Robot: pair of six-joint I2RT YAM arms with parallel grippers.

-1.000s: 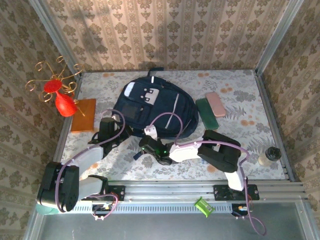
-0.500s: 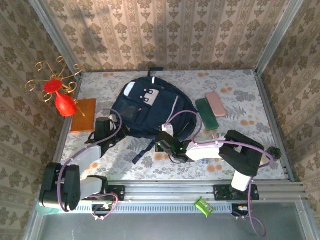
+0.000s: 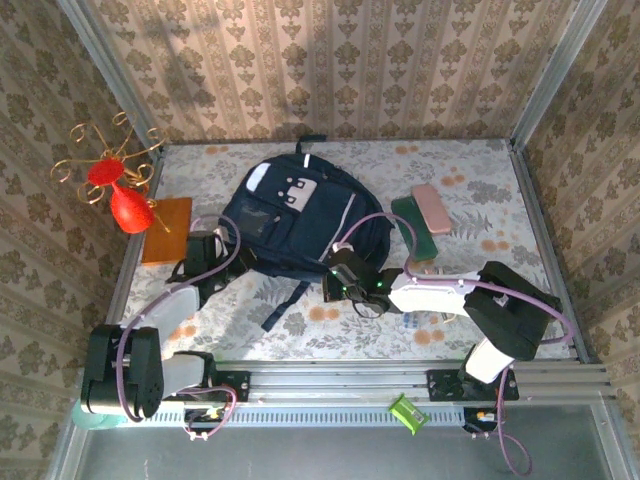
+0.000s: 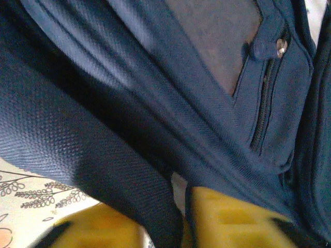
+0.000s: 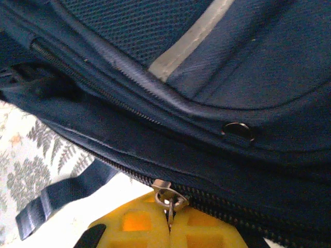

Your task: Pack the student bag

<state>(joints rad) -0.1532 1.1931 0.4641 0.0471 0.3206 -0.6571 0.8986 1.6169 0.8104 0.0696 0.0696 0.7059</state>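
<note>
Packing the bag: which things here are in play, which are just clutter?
In play: student bag; zip pull, pinched by the right gripper; left gripper at the bag's fabric; probably the green case and pink case beside it.
Lying about: red vase, gold wire stand, orange board, small jar.

top view bright, even, sharp; left wrist dim, student bag [image 4: 155,103] sharp.

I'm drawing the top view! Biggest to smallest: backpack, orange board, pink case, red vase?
1. the student bag, by far the largest.
2. the orange board.
3. the pink case and the red vase look about alike; the vase stands up nearer the camera, so no ranking between them.
</note>
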